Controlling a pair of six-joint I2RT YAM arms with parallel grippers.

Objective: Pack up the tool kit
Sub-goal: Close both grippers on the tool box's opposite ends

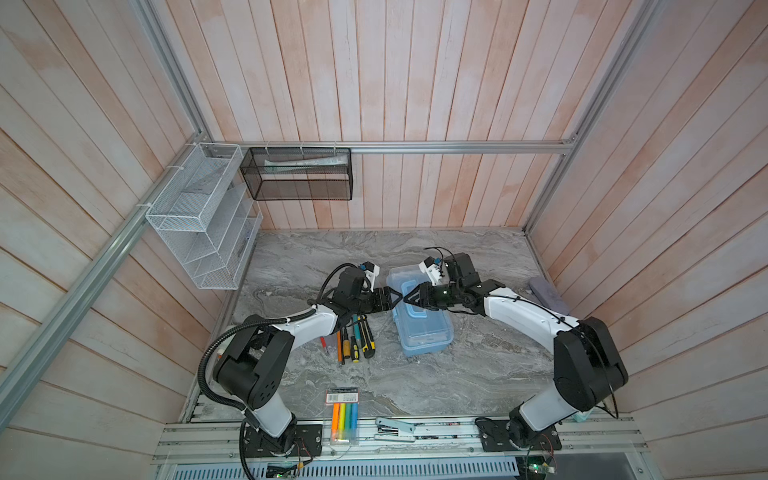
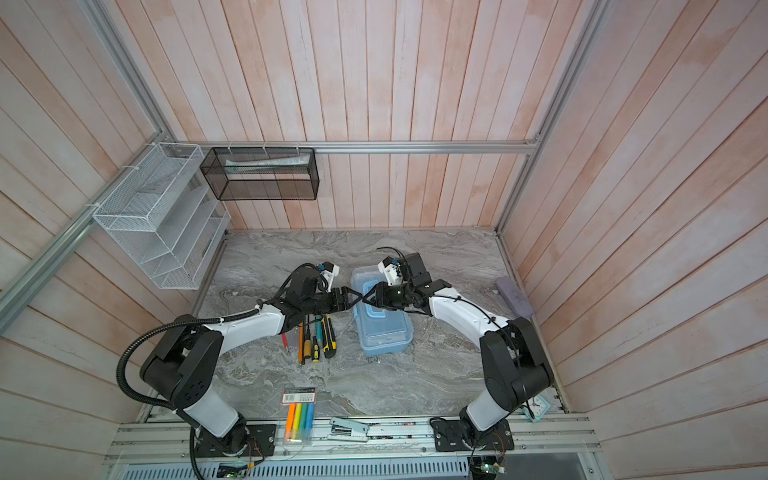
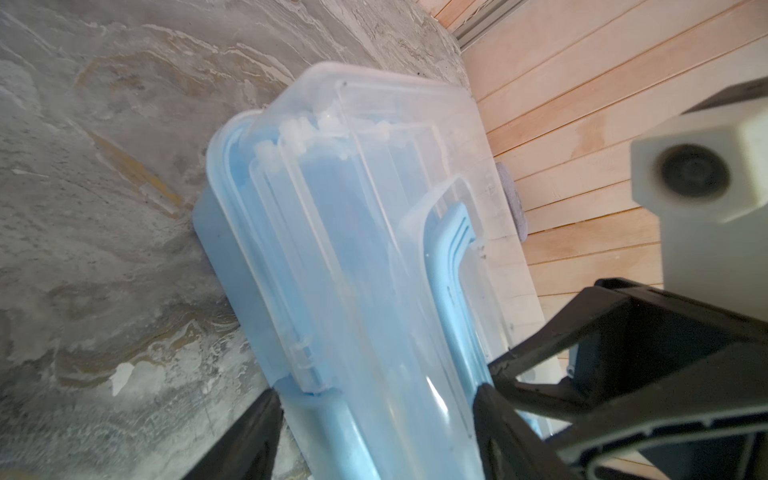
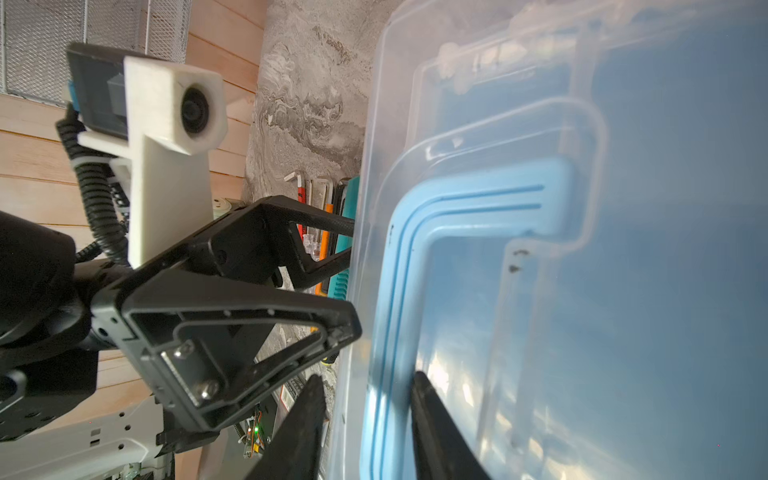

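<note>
The tool kit (image 1: 428, 332) (image 2: 386, 332), a light blue box with its clear lid down, lies mid-table. My left gripper (image 1: 397, 296) (image 3: 376, 390) reaches in from the left. Its jaws stand wide across the kit's long left edge, one finger (image 3: 249, 432) against the blue wall and the other on the lid. My right gripper (image 1: 409, 296) (image 4: 368, 376) comes from the right with narrow jaws. They straddle one bar of the blue handle (image 4: 399, 291). One finger (image 4: 432, 415) touches the bar's inner side, and the other stands a sliver off the lid rim.
A row of hand tools (image 1: 353, 336) lies left of the kit, under my left arm. A marker pack (image 1: 344, 415) and a stapler (image 1: 395, 428) sit at the front edge. A grey-lilac case (image 1: 548, 295) lies by the right wall. Wire racks (image 1: 199, 216) hang at the back left.
</note>
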